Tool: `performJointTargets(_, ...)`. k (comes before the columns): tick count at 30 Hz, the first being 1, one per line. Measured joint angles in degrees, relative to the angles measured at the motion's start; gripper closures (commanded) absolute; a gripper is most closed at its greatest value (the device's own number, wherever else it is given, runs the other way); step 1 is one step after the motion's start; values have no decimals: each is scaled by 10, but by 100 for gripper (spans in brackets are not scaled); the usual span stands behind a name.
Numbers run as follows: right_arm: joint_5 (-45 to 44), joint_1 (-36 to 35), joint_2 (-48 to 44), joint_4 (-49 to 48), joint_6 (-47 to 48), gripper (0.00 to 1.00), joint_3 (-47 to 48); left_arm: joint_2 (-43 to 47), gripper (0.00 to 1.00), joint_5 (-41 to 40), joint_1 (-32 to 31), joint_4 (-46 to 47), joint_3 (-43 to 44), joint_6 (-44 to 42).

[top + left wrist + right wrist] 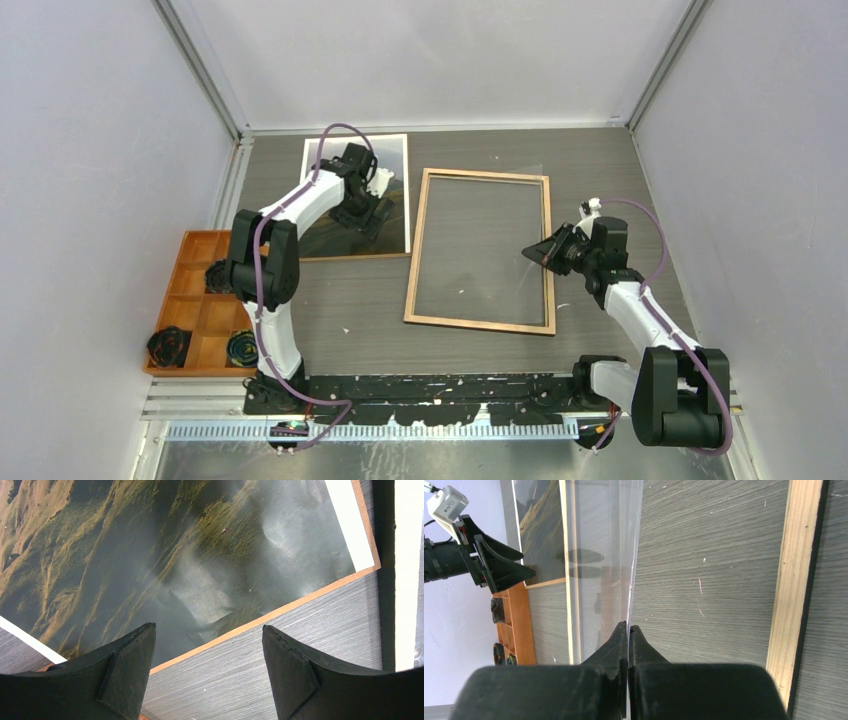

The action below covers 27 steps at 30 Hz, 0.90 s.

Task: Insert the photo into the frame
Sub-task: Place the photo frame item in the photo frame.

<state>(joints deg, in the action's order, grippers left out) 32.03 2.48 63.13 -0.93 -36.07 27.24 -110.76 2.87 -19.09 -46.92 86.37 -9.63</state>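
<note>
Right wrist view: your right fingers (616, 642) pinch the clear pane (599, 555), tilting it off the frame (796, 580), presumably to make room; your left fingers (130, 652) hang open over the photo (150, 555).

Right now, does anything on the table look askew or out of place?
Yes: the clear pane is not lying flat. The right gripper is shut on its edge and holds it raised at an angle over the frame, which lies wood-coloured back up.
</note>
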Motion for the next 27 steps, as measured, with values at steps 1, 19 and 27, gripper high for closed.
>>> performJointTargets(1, 0, 0, 0, 5, 1, 99, 2, 0, 21, 0, 0, 0, 0, 0)
performJointTargets(19, -21, 0, 0, 35, 11, 99, 14, 0, 21, 0, -4, 8, -5, -1)
performJointTargets(27, -31, 4, 3, 35, 11, 99, 14, 0, 21, 0, -4, 9, -5, -1)
